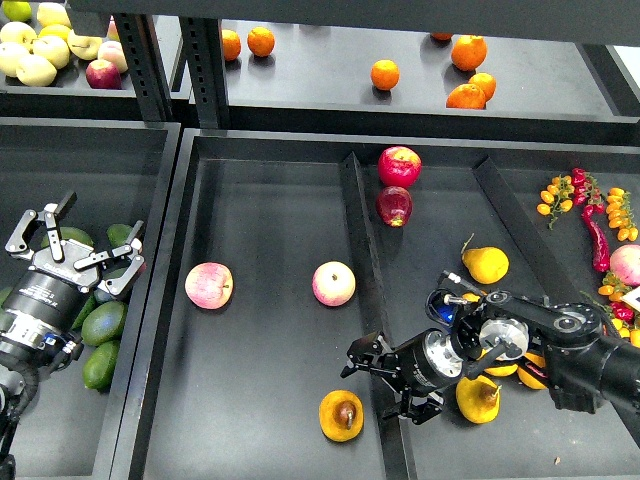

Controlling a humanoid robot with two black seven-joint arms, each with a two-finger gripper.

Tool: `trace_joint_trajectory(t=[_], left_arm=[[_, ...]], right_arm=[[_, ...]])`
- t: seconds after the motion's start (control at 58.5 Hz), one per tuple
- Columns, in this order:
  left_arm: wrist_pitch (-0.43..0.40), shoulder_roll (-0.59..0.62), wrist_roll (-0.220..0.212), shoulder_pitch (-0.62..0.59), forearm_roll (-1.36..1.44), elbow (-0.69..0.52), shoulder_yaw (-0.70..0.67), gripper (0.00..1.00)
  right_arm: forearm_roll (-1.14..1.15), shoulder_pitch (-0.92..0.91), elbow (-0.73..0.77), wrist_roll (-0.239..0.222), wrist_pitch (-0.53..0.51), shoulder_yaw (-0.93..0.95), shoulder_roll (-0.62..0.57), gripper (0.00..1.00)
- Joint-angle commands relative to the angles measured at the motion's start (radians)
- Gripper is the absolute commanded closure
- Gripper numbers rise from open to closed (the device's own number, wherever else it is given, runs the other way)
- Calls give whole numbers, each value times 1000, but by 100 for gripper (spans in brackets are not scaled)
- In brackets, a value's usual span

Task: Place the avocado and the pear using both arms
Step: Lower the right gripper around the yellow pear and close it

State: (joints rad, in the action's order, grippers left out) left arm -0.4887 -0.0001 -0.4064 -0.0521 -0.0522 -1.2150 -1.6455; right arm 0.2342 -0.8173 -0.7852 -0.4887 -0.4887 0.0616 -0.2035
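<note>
The pear (341,415), orange-yellow with a dark-brown blotch, lies at the front of the middle tray (260,200). My right gripper (373,387) is open and empty, just to the pear's right, over the divider (358,230). Several green avocados (104,322) lie in the left tray (110,160). My left gripper (78,245) is open and empty, and hovers over them, partly hiding some.
Two pink-yellow apples (209,286) (333,283) lie in the middle tray. Two red apples (399,166) and several yellow pears (485,264) are in the right compartment, with tomatoes and peppers (595,215) at far right. Oranges (384,74) sit on the back shelf.
</note>
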Motion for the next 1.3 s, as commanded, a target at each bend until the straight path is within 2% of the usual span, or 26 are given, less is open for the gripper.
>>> trace_joint_trajectory(t=[0.0, 0.872, 1.06, 1.282], left_arm=[[0, 0, 0, 0, 0, 0, 1, 0], [0, 0, -5, 0, 0, 8, 4, 0], [0, 0, -5, 0, 0, 8, 4, 0], [0, 0, -6, 0, 0, 6, 6, 0]], right_arm=[[1, 1, 23, 0, 0, 0, 32, 1], [11, 43, 57, 0, 0, -9, 61, 2], [14, 53, 53, 0, 0, -9, 62, 15], [48, 63, 58, 0, 0, -2, 62, 39]])
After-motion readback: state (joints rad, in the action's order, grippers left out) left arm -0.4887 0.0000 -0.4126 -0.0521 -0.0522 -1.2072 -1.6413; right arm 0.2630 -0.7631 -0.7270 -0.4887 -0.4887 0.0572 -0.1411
